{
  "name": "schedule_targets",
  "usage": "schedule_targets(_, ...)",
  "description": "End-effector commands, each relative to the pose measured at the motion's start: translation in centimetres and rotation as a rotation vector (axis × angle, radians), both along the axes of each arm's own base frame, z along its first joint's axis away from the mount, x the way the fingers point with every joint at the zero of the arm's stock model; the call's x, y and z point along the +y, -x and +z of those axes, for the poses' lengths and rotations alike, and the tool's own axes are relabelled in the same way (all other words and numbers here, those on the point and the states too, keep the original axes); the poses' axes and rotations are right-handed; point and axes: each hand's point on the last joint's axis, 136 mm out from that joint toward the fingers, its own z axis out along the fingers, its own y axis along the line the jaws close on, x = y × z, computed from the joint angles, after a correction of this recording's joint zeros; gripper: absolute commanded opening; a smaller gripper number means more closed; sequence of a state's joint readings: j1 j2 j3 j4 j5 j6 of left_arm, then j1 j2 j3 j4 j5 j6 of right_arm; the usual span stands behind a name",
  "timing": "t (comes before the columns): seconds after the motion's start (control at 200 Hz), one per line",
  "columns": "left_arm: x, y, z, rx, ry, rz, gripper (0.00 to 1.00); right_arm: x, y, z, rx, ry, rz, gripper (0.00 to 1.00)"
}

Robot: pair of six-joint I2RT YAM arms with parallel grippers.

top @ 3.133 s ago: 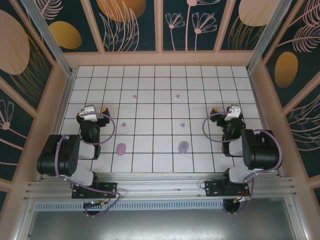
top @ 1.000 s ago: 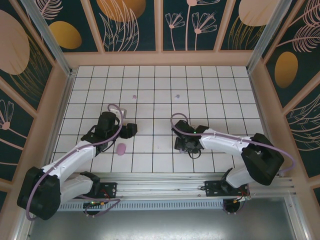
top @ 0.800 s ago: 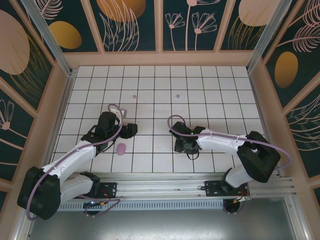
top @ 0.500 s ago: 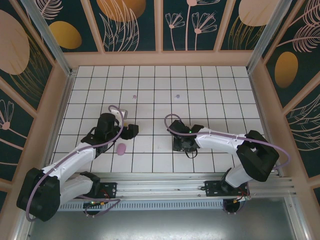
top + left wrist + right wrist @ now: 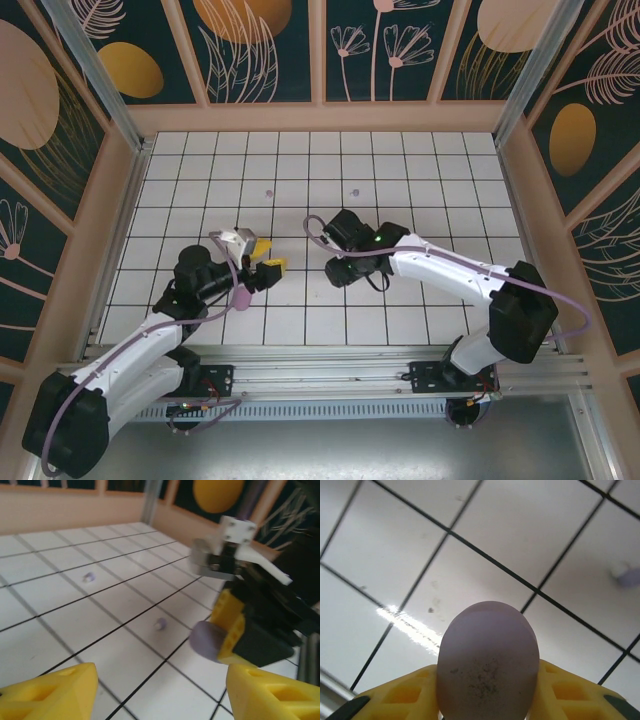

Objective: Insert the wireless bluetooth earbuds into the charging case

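The right gripper (image 5: 487, 702) has just lifted the lavender charging case (image 5: 487, 655) off the tiles (image 5: 395, 545), clamped tight. The left gripper (image 5: 160, 690) waits wide and empty, with the earbuds (image 5: 160, 624) still lying loose.

The right gripper (image 5: 487, 692) holds an oval lavender case (image 5: 487, 650) between its yellow fingers (image 5: 405, 695), above the white tiled table (image 5: 510, 525). One small lavender earbud (image 5: 625, 574), blurred, lies on a tile at the right edge.
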State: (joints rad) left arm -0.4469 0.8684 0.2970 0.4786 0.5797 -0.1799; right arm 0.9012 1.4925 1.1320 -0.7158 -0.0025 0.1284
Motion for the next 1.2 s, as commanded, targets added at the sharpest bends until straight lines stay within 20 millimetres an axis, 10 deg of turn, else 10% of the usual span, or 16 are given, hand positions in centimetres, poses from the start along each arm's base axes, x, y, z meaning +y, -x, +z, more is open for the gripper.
schedule_targets(0.0,-1.5,2.0,2.9,-0.140,0.037,-0.147,0.67,0.6,1.2,2.9,-0.041,-0.004,0.237,0.25)
schedule_targets(0.47,-3.3,-1.4,5.3,0.476,0.198,-0.067,0.62,4.0,1.0,10.5,-0.307,-0.182,0.528,0.25)
schedule_targets(1.196,-5.5,0.7,5.6,0.707,0.319,-0.218,0.54,6.8,-0.3,12.2,-0.375,-0.247,0.584,0.30)
